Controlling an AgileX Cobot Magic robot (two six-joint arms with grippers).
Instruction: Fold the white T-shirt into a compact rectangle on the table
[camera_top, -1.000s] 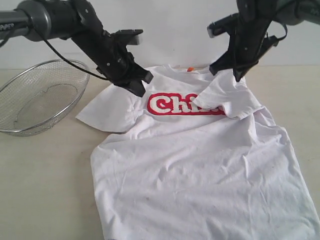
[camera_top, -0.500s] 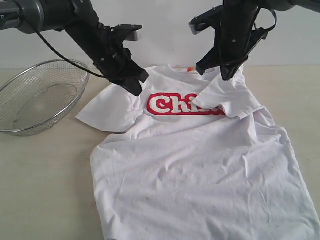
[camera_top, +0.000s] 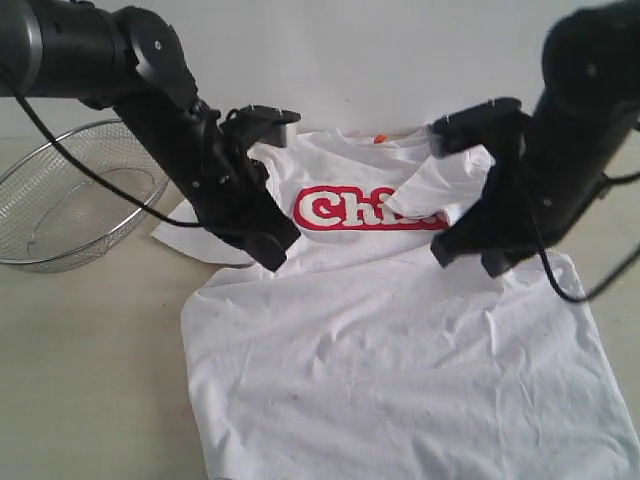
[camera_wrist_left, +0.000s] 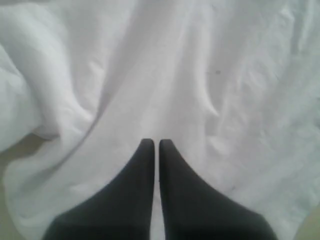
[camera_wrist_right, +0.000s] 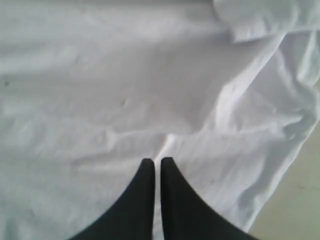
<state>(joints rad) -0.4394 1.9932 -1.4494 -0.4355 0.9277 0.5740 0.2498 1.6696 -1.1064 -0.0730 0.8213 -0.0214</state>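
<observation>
Sprawling wrinkled white T-shirt (camera_top: 400, 350), sleeve (camera_top: 452, 195) folded inward

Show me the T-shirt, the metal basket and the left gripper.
white T-shirt (camera_top: 400, 370), exterior view, lower front panel.
metal basket (camera_top: 70, 210), exterior view, mesh wall.
left gripper (camera_wrist_left: 156, 143), left wrist view, between its shut fingertips.

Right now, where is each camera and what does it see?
Exterior view: beyond the hem of the white T-shirt, looking down across the table; left gripper, right gripper and arms show.
Left wrist view: on the left arm, facing shirt cloth; its shut gripper shows.
Right wrist view: likewise on the right arm.
Shared: every view sees the shirt.
</observation>
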